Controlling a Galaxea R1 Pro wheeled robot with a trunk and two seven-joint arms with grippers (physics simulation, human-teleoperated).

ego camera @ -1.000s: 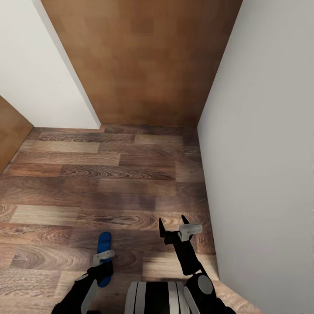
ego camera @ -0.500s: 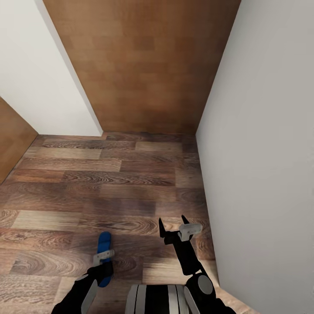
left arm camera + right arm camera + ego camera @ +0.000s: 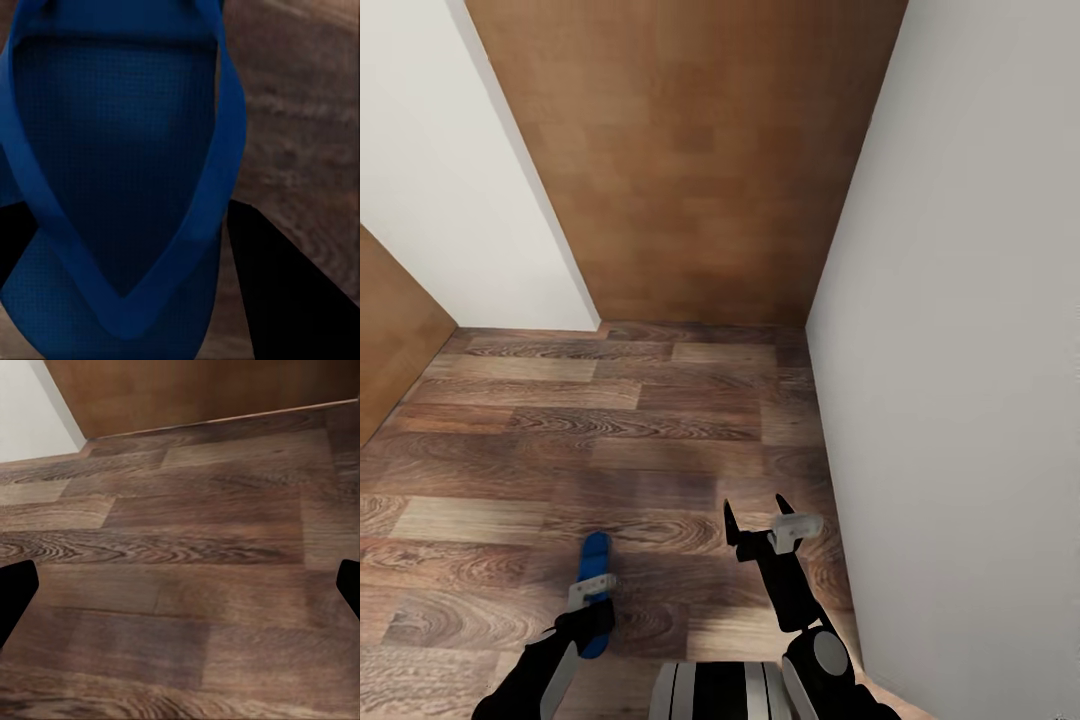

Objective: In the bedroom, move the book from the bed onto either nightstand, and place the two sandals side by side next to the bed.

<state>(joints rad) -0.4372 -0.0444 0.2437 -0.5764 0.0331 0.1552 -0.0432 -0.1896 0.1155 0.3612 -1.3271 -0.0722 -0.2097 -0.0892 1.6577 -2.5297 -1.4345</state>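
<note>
2 arms show in the head view over the wood floor (image 3: 610, 440): the left gripper (image 3: 592, 590) clamps 1 blue sandal (image 3: 594, 560), the right gripper (image 3: 757, 512) is spread wide, empty, near a white wall (image 3: 960, 350); a brown panel (image 3: 690, 150) stands ahead. Left wrist view: the sandal (image 3: 120, 172) sits between dark fingers (image 3: 285, 292). Right wrist view: fingertips (image 3: 15, 592) apart over floor (image 3: 187, 555).

My left claw (image 3: 592, 592) holds a sandal (image 3: 593, 570) over the floor (image 3: 610, 450), down at my left. My right claw (image 3: 757, 512) hangs beside it, spread wide, close to the wall (image 3: 960, 350) on my right. A wooden panel (image 3: 690, 160) stands ahead where the floor ends.
</note>
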